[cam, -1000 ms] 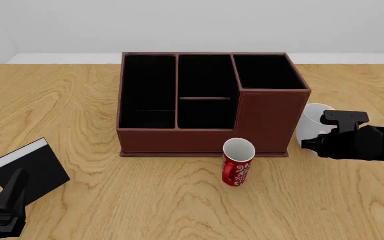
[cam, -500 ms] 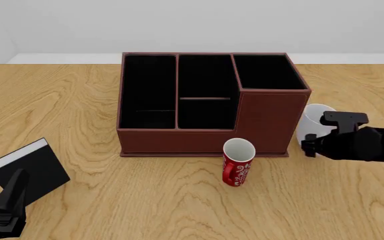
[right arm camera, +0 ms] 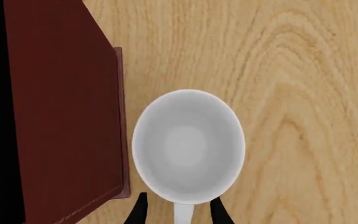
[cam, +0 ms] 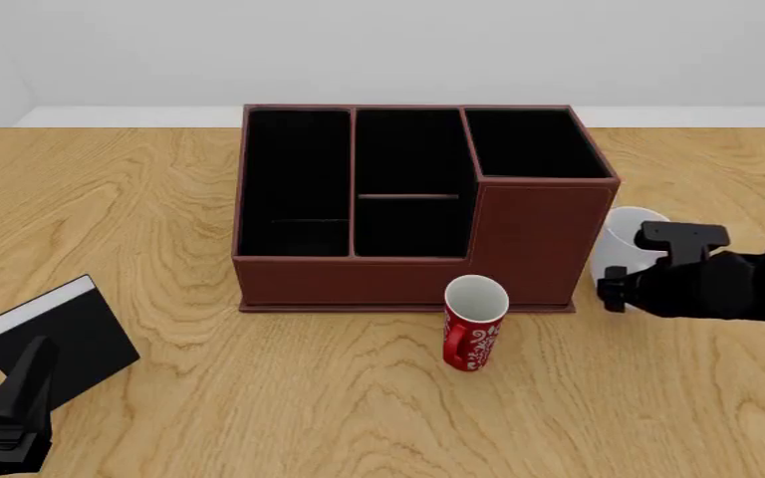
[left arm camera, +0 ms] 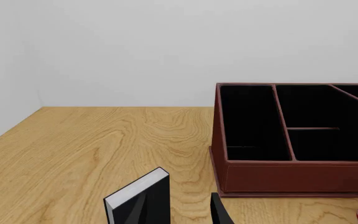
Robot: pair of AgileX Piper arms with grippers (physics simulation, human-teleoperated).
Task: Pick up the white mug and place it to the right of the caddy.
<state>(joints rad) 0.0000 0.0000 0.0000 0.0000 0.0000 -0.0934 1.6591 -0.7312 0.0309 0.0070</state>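
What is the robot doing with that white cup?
The right gripper is at the white mug, its fingers on either side of the handle. The mug stands upright on the table, just right of the caddy. The left gripper waits near a black book. A red mug stands in front.

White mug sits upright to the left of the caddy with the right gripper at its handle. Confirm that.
Wrong side. The white mug stands upright to the right of the caddy, as the front view shows. The rest holds: in the right wrist view the right gripper straddles the handle.
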